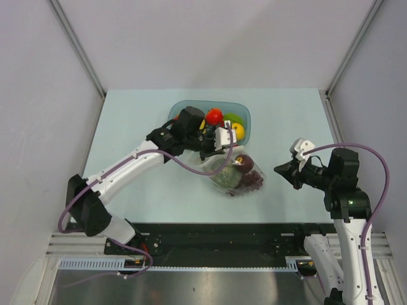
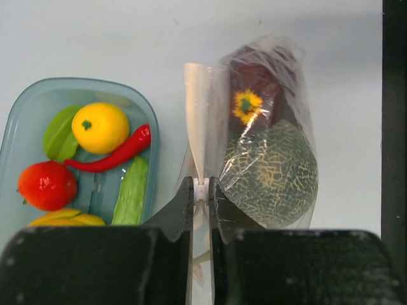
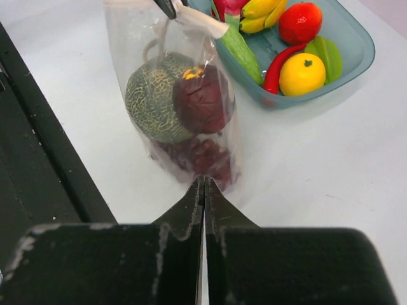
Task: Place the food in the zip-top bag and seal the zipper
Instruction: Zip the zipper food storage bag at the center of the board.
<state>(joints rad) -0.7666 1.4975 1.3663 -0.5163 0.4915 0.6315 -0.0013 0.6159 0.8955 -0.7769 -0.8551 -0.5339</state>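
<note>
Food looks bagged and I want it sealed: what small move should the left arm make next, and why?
Probably slide the left gripper along the zipper toward its far end: its jaws pinch the strip, which runs on ahead of them, and the melon and grapes sit inside the bag.

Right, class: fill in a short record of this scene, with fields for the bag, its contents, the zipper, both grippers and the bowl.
bag: beside the bowl, mouth towards it
contents: melon, grapes, a dark red fruit
zipper: pinched by left gripper; sealed or not, cannot tell
left gripper: shut on zipper
right gripper: shut, empty, clear of the bag's bottom end
bowl: holds other toy food
</note>
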